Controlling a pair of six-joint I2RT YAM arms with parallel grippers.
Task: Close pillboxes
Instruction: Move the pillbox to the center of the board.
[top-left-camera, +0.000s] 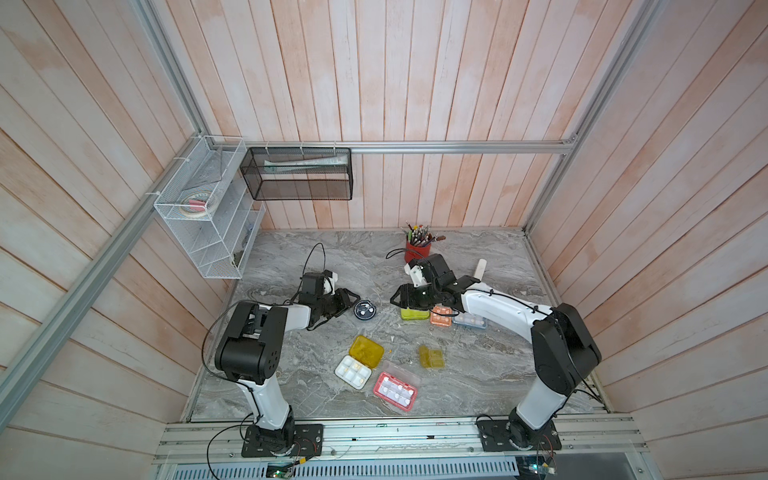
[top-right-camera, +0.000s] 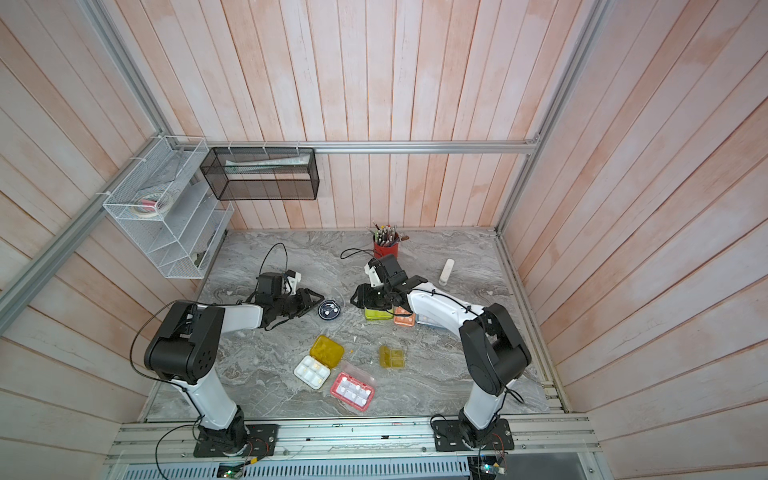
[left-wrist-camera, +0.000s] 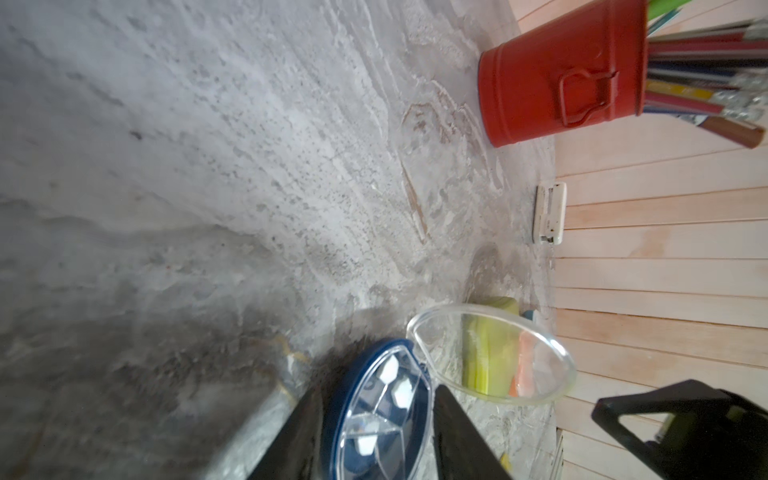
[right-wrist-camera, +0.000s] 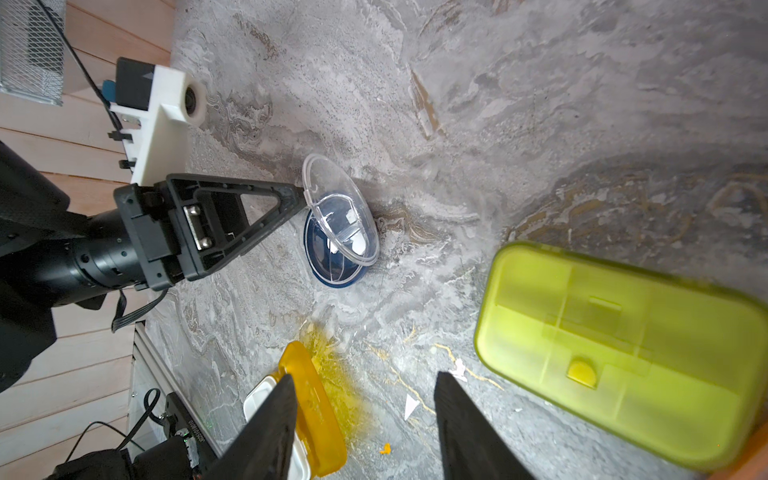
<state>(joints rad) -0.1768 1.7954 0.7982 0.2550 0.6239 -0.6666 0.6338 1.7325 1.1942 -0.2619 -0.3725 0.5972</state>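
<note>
The round dark pillbox (top-left-camera: 365, 310) (left-wrist-camera: 374, 415) lies mid-table, its clear lid (left-wrist-camera: 490, 353) (right-wrist-camera: 338, 208) standing open. My left gripper (top-left-camera: 353, 303) (left-wrist-camera: 376, 388) is at its left edge, jaws part open. My right gripper (top-left-camera: 394, 297) (right-wrist-camera: 361, 378) hovers open and empty beside the lime pillbox (top-left-camera: 414, 313) (right-wrist-camera: 623, 353), whose lid lies flat. Behind that arm are the orange pillbox (top-left-camera: 440, 318) and the light blue one (top-left-camera: 469, 321). Nearer the front lie the yellow pillbox (top-left-camera: 359, 361), the pink-red one (top-left-camera: 395, 388), both open, and the small olive one (top-left-camera: 432, 357).
A red cup of pencils (top-left-camera: 417, 249) (left-wrist-camera: 561, 79) stands at the back. A white stick-shaped object (top-left-camera: 480, 270) (left-wrist-camera: 549, 212) lies right of it. A white wire rack (top-left-camera: 203, 208) and a black mesh basket (top-left-camera: 297, 174) hang on the walls.
</note>
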